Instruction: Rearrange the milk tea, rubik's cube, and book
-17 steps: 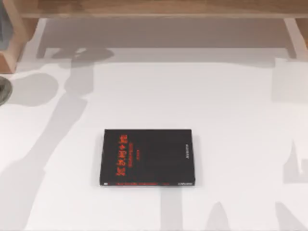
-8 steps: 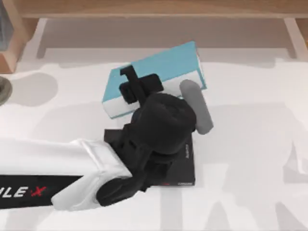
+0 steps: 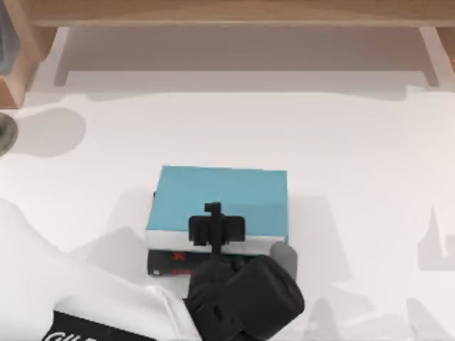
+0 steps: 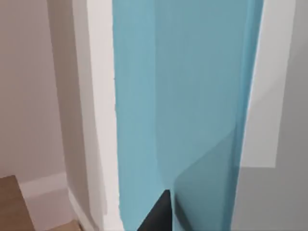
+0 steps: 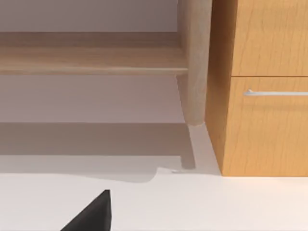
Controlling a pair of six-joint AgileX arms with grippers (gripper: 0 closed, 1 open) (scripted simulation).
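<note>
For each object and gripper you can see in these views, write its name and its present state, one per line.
book: lying flat, cover up, stacked on the black book.
black book: flat on the table, mostly covered, its near edge showing.
left gripper: over the book's near edge.
table: white surface carrying the stack.
drawer: closed, handle showing, in the right wrist view.
</note>
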